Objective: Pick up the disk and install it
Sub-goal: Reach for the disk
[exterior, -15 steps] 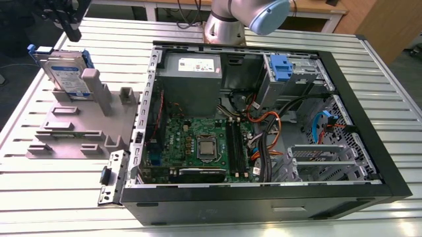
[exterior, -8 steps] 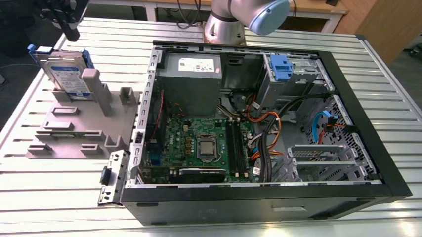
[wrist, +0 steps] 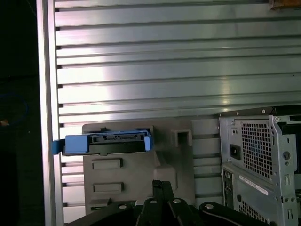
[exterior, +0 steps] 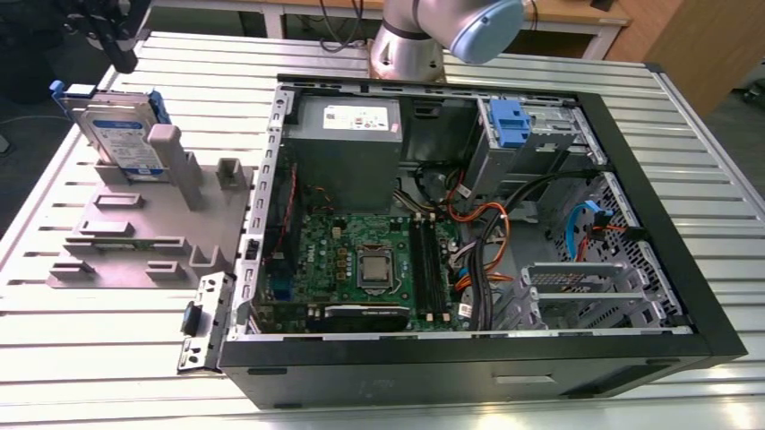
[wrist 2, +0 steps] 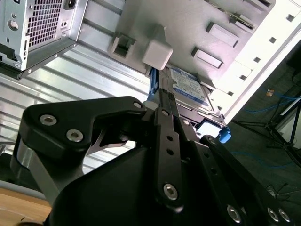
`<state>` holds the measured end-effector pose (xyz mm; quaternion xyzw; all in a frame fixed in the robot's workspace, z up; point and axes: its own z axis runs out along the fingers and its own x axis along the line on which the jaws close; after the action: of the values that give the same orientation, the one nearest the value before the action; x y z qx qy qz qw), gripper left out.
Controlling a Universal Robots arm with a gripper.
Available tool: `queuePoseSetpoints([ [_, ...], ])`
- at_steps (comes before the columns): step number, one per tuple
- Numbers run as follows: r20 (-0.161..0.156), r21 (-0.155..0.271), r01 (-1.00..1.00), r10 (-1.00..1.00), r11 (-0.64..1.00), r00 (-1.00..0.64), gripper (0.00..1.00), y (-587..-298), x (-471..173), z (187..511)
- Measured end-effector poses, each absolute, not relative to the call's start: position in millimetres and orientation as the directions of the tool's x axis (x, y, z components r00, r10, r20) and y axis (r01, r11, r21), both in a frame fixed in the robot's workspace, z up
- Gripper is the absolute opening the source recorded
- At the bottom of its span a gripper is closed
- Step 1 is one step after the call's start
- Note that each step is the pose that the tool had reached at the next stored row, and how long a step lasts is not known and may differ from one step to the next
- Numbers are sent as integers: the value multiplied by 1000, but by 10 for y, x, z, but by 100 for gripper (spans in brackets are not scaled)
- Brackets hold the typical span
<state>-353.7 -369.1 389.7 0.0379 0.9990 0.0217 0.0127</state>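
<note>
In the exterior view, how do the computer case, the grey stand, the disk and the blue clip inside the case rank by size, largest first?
1. computer case
2. grey stand
3. disk
4. blue clip
No two look alike in size.

A ribbed aluminium tabletop (exterior: 107, 358) catches bright light — wooden furniture (exterior: 700, 45) stands beyond, dark floor (exterior: 21, 179) alongside

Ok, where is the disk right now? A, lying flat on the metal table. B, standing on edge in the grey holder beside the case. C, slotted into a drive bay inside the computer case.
B: in the exterior view the disk stands on edge in the grey holder, outside the open computer case on the exterior view's left.
</note>
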Motion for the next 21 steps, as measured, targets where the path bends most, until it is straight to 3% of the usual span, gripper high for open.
queuePoseSetpoints([
  [21,-23,44,75,76,996,-997,11,-3556,-3923,3887],
])
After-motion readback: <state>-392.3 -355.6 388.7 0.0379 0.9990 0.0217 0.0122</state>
